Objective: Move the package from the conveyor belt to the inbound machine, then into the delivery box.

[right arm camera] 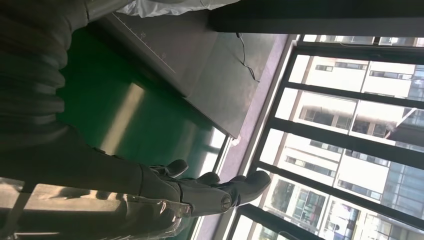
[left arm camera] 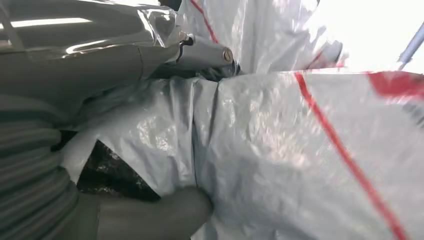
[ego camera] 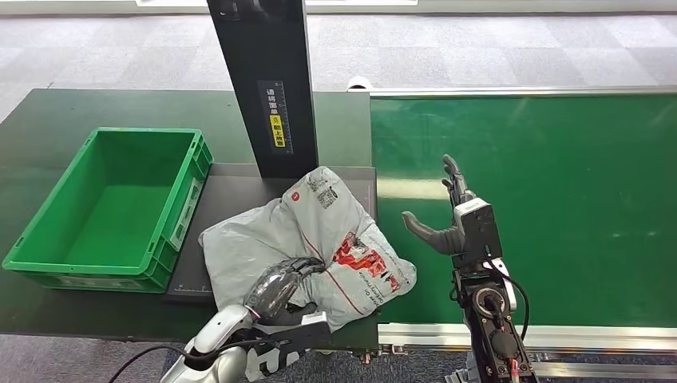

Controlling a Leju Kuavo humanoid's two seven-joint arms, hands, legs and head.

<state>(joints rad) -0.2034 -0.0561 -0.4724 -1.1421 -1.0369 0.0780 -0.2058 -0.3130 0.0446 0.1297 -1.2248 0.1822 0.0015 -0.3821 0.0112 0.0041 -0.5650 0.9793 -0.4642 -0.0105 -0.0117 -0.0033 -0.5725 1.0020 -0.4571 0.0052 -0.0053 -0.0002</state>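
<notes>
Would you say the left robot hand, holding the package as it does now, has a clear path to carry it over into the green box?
Probably yes. The left robot hand grips the package on the dark machine platform, and the green box stands open right beside it. Only the box's near wall needs clearing, and the black post stands behind.

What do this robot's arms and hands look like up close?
The right hand has dark grey fingers on a boxy black wrist, with black cables looping beside the forearm. The left hand is dark under glossy clear wrap, on a rounded silver arm trailing a black cable.
</notes>
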